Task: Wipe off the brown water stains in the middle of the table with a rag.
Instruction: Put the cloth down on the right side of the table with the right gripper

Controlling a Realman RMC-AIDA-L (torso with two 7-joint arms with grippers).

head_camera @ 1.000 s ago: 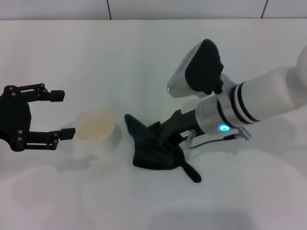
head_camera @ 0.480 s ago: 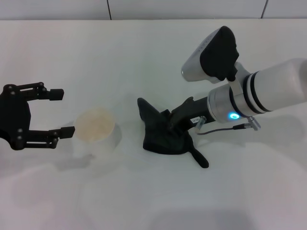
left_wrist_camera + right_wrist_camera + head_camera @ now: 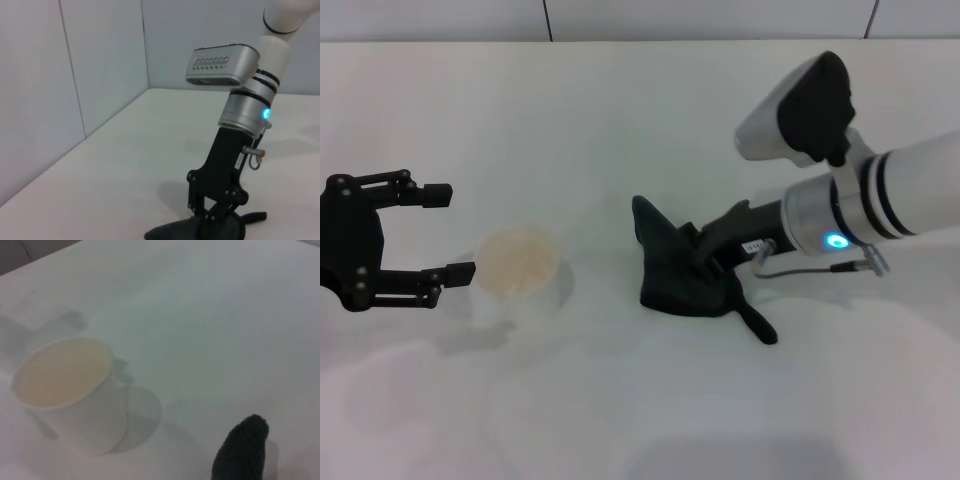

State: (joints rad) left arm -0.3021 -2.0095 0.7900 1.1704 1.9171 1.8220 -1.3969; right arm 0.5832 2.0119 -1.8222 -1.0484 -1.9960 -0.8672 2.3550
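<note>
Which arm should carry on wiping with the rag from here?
Right. The right tool is pressed onto the rag on the table. The left tool hangs open beside the cup, apart from the rag.

Pale panelled wall (image 3: 75,75) with thin vertical seams behind; soft, even light.
</note>
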